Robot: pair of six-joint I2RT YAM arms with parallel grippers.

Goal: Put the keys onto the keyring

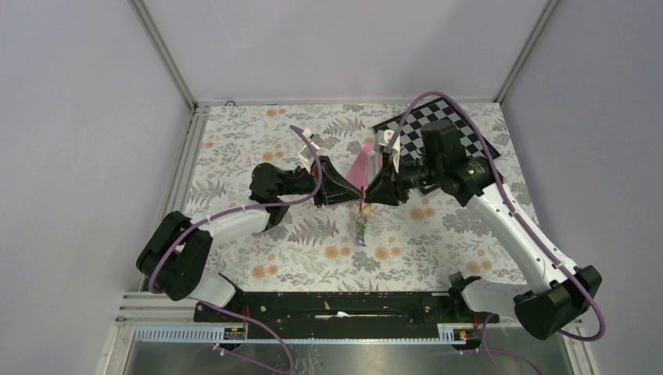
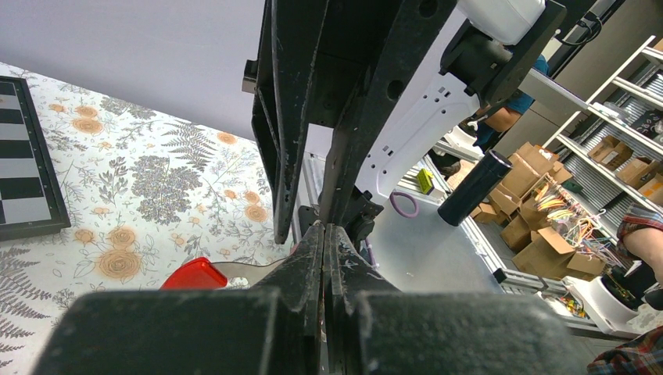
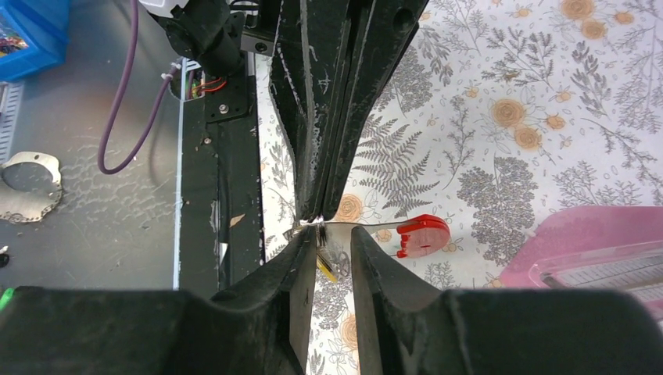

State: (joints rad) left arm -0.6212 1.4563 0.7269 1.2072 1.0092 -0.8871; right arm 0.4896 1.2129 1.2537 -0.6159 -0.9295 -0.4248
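Note:
My left gripper (image 1: 353,194) and right gripper (image 1: 370,194) meet tip to tip above the middle of the table. The left gripper (image 2: 324,228) is shut on a thin silver loop with a flat red clasp, a large keyring (image 3: 422,236) (image 2: 194,275) held out level. My right gripper (image 3: 335,234) is closing right by that pinch. A small hanging bunch (image 3: 332,259) with a silver ring and a yellow piece dangles in its gap, and shows as a colourful cluster (image 1: 362,227).
A pink pyramid (image 1: 364,166) (image 3: 594,242) stands right behind the grippers, close to the red clasp. A black-and-white checkerboard (image 1: 438,129) (image 2: 23,172) lies at the back right. The flowered tablecloth (image 1: 258,156) covers the table.

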